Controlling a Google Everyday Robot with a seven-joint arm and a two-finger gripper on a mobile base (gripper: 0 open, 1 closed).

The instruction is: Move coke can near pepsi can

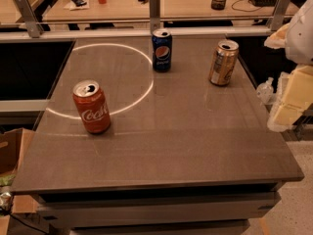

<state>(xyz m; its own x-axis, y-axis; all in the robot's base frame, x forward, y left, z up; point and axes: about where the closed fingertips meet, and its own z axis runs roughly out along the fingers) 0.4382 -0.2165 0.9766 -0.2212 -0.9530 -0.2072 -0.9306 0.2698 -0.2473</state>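
1. Our gripper (301,31) shows only as a pale shape at the right edge; we cannot tell whether it is released or clenched.
2. The coke can (91,106) stands upright front-left, well apart from the pepsi can (162,50).
3. Reaching across, we might clip the gold can (224,62), or an off-centre grasp might topple the coke can.

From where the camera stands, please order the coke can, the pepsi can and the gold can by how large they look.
1. coke can: largest, but it is nearest the camera, so true size is unsure.
2-3. gold can and pepsi can: about alike.
The gripper sits at the right edge, away from the cans.
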